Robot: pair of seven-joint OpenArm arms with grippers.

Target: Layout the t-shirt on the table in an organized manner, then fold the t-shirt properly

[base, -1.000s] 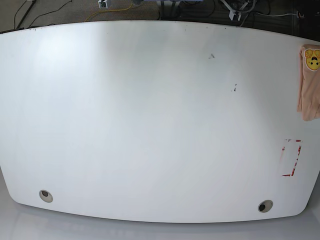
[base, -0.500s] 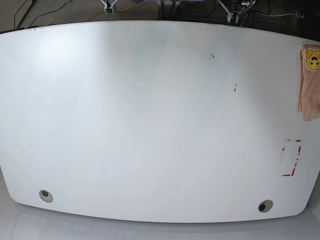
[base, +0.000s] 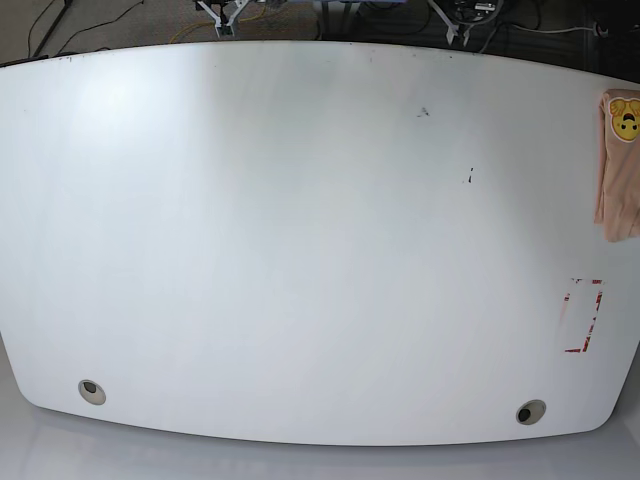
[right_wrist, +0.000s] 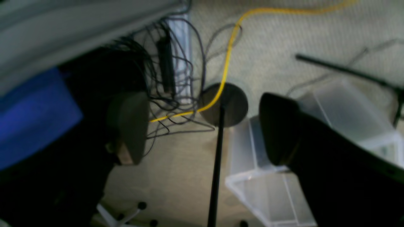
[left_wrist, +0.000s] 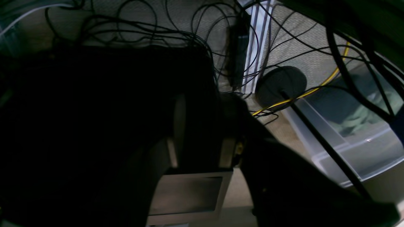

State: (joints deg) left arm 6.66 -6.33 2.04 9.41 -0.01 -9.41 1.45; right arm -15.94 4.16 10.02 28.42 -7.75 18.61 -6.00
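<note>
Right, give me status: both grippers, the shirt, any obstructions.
Right gripper open, empty, over floor cables. Left gripper too dark to call. Peach-pink cotton t-shirt bunched at the glossy white table edge, bear print up, untouched. Nothing blocking it.

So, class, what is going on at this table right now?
Nothing is being handled yet. The t-shirt lies bunched at the right edge of the white table, bear print up. The right gripper is open and points at the floor beyond the table. The left gripper's view is too dark to judge.
</note>
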